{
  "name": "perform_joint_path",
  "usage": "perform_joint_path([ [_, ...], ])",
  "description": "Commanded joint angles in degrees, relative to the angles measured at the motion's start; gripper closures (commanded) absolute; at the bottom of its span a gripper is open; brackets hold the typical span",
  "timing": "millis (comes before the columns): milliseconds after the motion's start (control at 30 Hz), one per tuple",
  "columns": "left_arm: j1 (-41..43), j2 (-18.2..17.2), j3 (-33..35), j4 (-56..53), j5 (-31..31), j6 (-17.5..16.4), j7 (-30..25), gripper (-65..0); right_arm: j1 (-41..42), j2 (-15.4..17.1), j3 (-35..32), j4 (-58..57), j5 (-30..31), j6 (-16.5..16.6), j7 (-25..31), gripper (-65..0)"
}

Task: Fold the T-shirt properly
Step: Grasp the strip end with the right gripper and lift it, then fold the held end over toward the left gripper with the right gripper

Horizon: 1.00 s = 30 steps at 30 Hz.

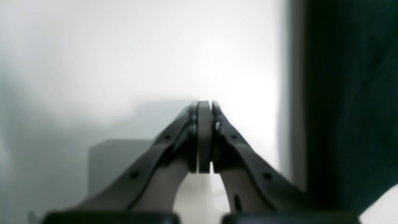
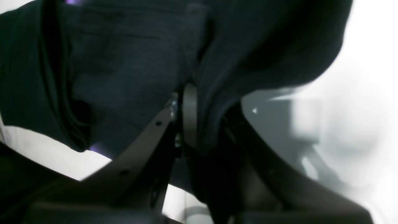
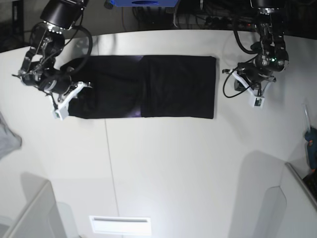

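I read the T-shirt [image 3: 148, 87] as plain black, with purple glints at its folds; the table [image 3: 173, 163] is white, and a cloth [image 3: 7, 141] at its edge is light grey.

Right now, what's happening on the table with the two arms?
The T-shirt lies on the white table as a long black band, plain side up. The right gripper is clamped on the cloth at the band's end on the base view's left. The left gripper is shut on nothing, just off the opposite end.
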Motion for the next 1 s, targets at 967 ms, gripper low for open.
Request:
perform_joint_path([
  [967, -2.57, 5.0, 11.26, -0.87, 0.18, -0.21, 1.72, 0.0, -5.48, -6.19, -18.06, 20.36, 1.54, -9.47, 1.41, 0.0],
])
